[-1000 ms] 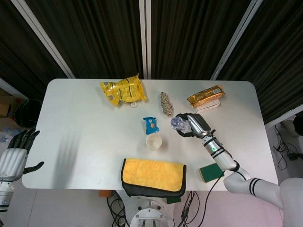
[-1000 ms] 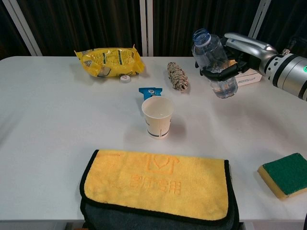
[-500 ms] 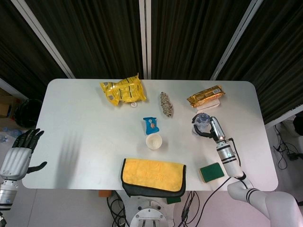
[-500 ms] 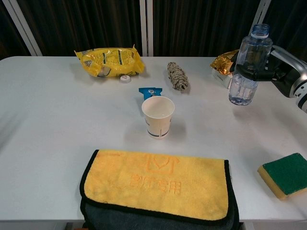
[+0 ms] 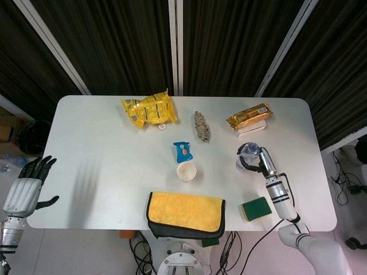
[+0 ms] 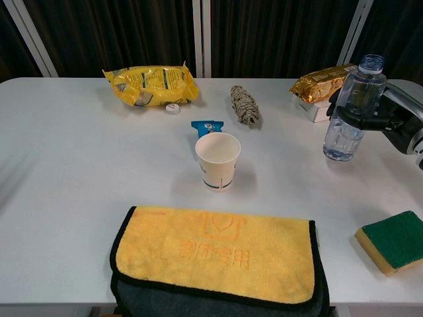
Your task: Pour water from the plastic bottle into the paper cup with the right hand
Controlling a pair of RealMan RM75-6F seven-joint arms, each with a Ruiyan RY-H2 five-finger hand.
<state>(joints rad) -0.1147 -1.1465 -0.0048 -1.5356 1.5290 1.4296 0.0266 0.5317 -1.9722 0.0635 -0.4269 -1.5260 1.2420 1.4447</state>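
head view — right hand (image 5: 261,162) wrapped around plastic bottle (image 5: 247,154), right of paper cup (image 5: 186,172); left hand (image 5: 26,188) off table edge, fingers apart | chest view — bottle held just above table (image 6: 79,152), uncapped, fingers (image 6: 362,121) clamped round it

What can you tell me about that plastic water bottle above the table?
The plastic bottle is clear and ribbed, uncapped, with some water in its lower part. It is held just above the table's right side, in front of the gold snack packet. The right hand grips its middle, dark fingers wrapped around it.
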